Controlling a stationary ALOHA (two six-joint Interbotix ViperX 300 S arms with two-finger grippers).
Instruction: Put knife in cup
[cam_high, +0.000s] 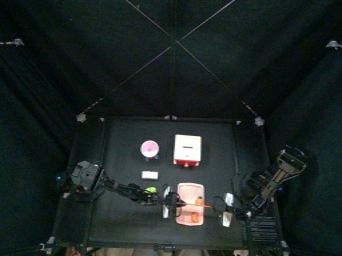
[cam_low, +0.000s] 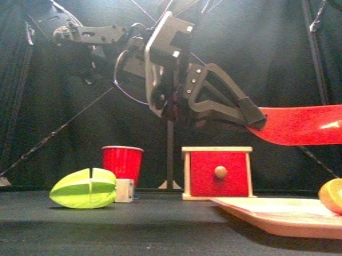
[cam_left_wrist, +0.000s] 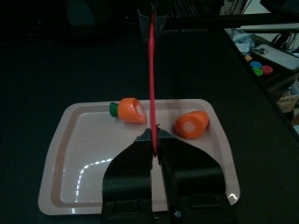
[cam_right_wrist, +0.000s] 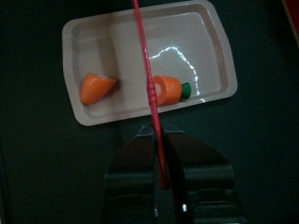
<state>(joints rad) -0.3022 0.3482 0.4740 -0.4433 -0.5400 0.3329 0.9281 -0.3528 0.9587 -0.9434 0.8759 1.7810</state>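
A thin red knife (cam_left_wrist: 151, 79) hangs edge-on above the salmon-pink tray (cam_left_wrist: 70, 166). My left gripper (cam_left_wrist: 156, 150) is shut on one end of it. My right gripper (cam_right_wrist: 163, 153) is also shut on the knife (cam_right_wrist: 149, 79), just right of the tray (cam_right_wrist: 222, 61). In the front view the red blade (cam_low: 301, 122) sticks out to the right of a black gripper, well above the table. The small pink cup (cam_high: 150, 149) stands upright on the table's far left part, apart from both grippers; it is also at table level in the front view (cam_low: 122, 160).
Two orange carrot pieces (cam_left_wrist: 131, 108) (cam_left_wrist: 193, 123) lie in the tray. A red-and-white box (cam_high: 187, 150) stands right of the cup. A green fruit (cam_low: 83, 188) lies in front of the cup. Black curtains close in all sides.
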